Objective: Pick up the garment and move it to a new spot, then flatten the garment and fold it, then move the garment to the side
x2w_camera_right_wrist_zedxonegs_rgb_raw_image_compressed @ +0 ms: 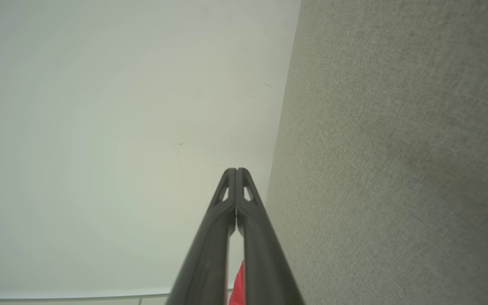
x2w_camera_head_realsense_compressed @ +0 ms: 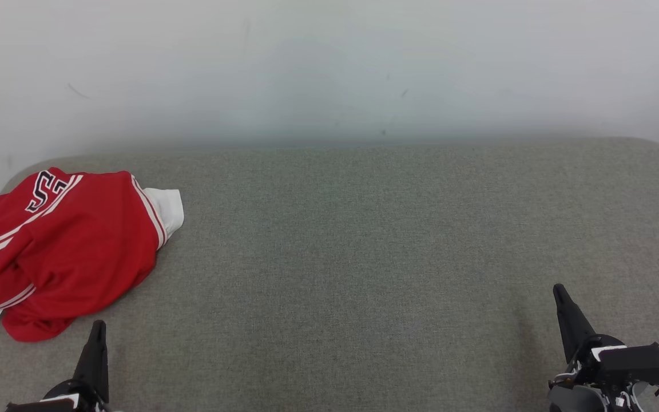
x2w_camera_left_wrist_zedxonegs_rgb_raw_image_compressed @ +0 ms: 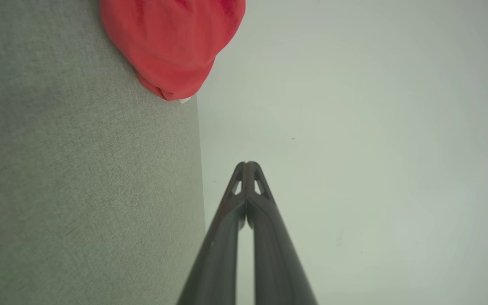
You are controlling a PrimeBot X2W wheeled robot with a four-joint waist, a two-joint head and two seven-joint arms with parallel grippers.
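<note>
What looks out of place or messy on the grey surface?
The red garment lies crumpled at the left edge of the grey surface, a white cuff sticking out, and seems to overhang that edge. Nothing else stands out.

Held low at both sides, pointing forward: left end effector (x2w_camera_head_realsense_compressed: 99, 327) pinched tight and empty, right end effector (x2w_camera_head_realsense_compressed: 559, 290) just the same.

Robot body
L gripper (x2w_camera_head_realsense_compressed: 98, 332) & R gripper (x2w_camera_head_realsense_compressed: 559, 293): black, pointed; cut-outs (x2w_camera_right_wrist_zedxonegs_rgb_raw_image_compressed: 225, 192) seen nr tips; white cables (x2w_camera_head_realsense_compressed: 562, 377) seen at R wrist.
</note>
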